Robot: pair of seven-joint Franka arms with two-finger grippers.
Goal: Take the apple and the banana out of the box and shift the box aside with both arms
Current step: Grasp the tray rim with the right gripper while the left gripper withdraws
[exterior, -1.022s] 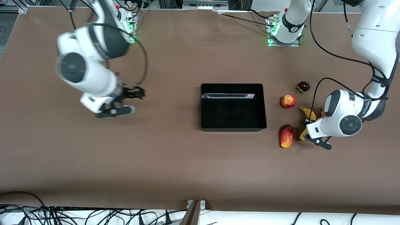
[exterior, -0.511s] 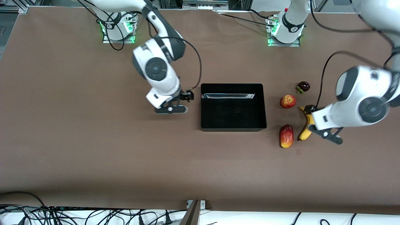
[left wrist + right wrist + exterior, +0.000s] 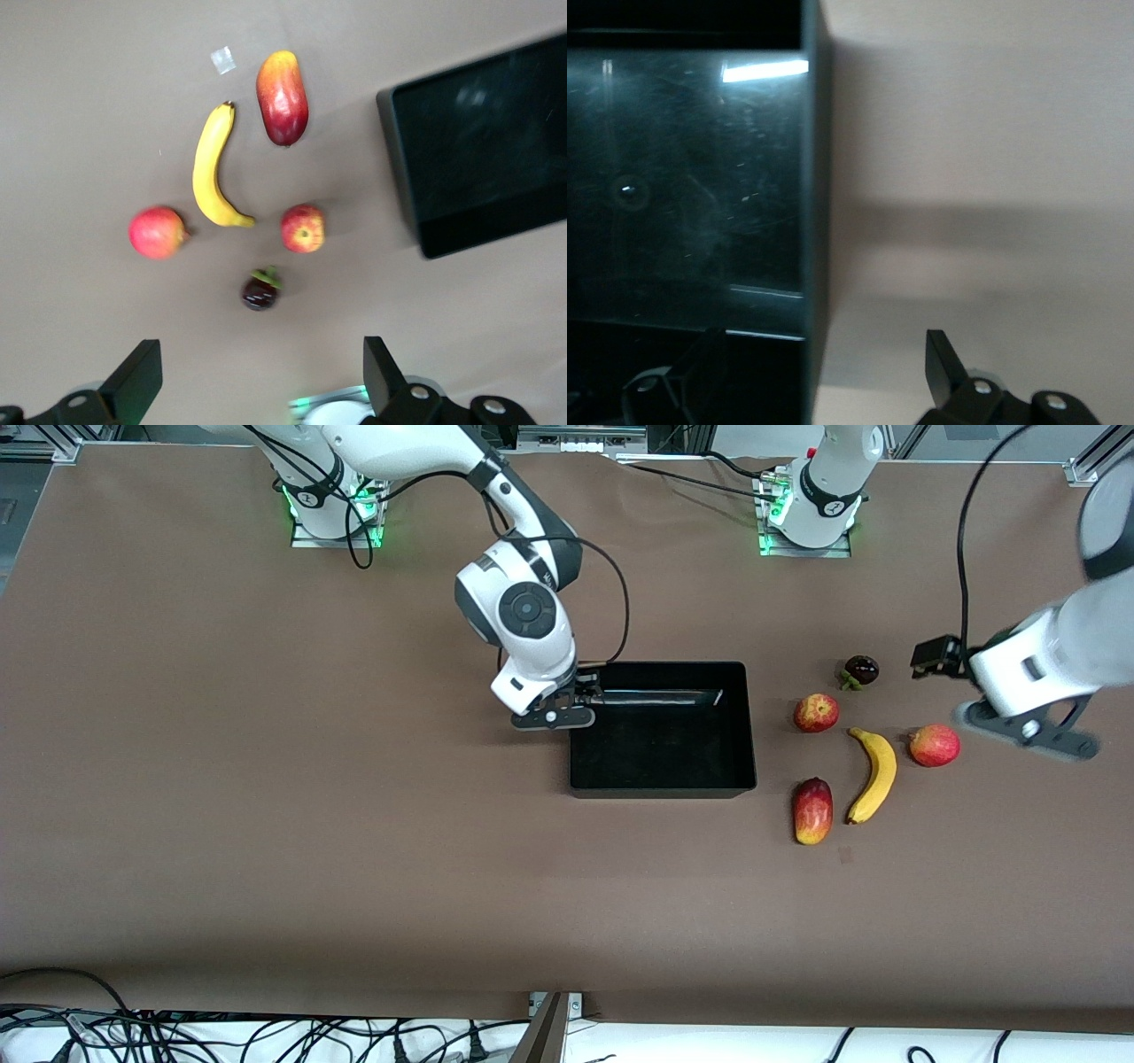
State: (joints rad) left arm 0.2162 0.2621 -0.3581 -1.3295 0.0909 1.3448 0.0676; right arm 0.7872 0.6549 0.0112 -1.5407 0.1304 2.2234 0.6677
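- The box (image 3: 660, 726) sits a little right of centre in your front view, black, glossy and with nothing in it.
- The fruits lie on the desk right of the box, toward the left arm's end: a banana (image 3: 874, 774) curving at centre right, a red apple with yellow patches (image 3: 816, 713) up and left of it, and a second round red fruit (image 3: 935, 745) at its right.
- An oblong red-and-yellow fruit (image 3: 812, 810) lies just beside the banana's lower end, and a small dark fruit with a green stem (image 3: 860, 670) is uppermost of the group.
- None of the fruits touch one another.
- Your right gripper (image 3: 567, 710) is at the box's upper-left corner in the front view; there you cannot make out its fingers.
- The right wrist view settles it: the fingers (image 3: 943, 363) are spread, one on each side of the box's wall (image 3: 813, 221).
- Your left gripper (image 3: 1019, 720) hangs blurred at the right edge of the front view, over the desk just beside the round red fruit.
- The left wrist view shows its fingers (image 3: 142, 376) wide apart and holding nothing, with all five fruits and a corner of the box below.
- Only that view shows a small pale scrap (image 3: 223, 59) on the desk near the banana's tip.
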